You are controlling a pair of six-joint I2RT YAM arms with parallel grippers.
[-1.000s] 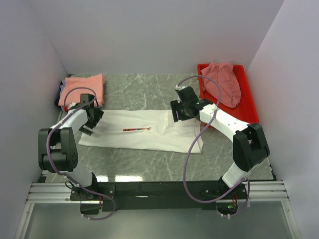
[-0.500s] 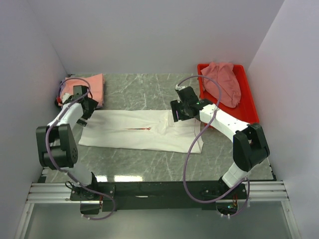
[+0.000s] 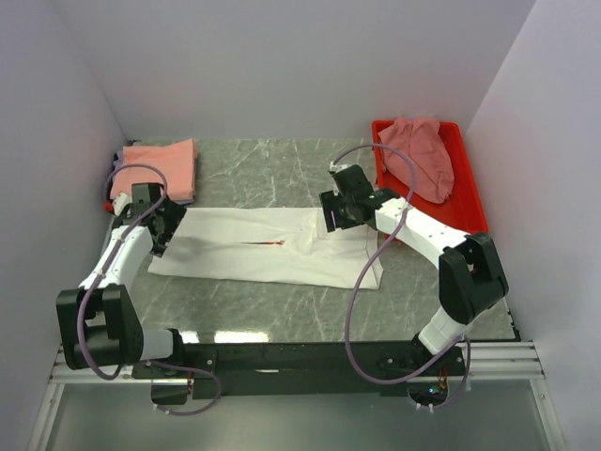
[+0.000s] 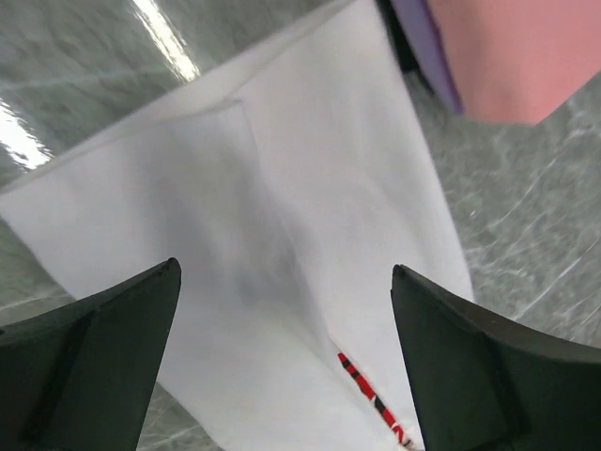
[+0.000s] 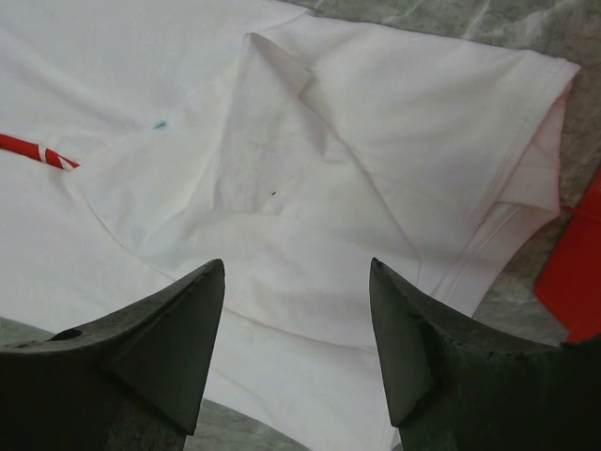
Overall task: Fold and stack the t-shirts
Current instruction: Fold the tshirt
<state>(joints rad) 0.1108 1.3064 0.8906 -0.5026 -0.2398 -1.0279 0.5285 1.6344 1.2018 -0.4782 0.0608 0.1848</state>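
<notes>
Looking down from the top camera, a white cloth t-shirt (image 3: 272, 249) lies spread flat across the middle of the grey marbled bench (image 3: 272, 174). A folded salmon-orange t-shirt (image 3: 160, 169) sits at the far left corner, and a crumpled dusty-pink t-shirt (image 3: 418, 150) is heaped in a red plastic tray (image 3: 474, 202) at the far right corner. The left pincer (image 3: 161, 230) hangs over the white shirt's left end with its jaws wide apart and nothing between them. The right pincer (image 3: 331, 218) stands over the shirt's right part, jaws also apart and gripping nothing. The left wrist camera shows a strip of lavender cloth (image 4: 427, 47) along the edge of the salmon-orange shirt, just beside the white shirt's corner; it lies under the salmon one. The same view shows a fold line down the white cloth and a red striped print (image 4: 371, 404). The right wrist camera alone shows a folded-over triangular flap (image 5: 272, 150), a hemmed sleeve, and a small blue speck (image 5: 161, 124). Counted: four cloths, one tray, two pincers.
</notes>
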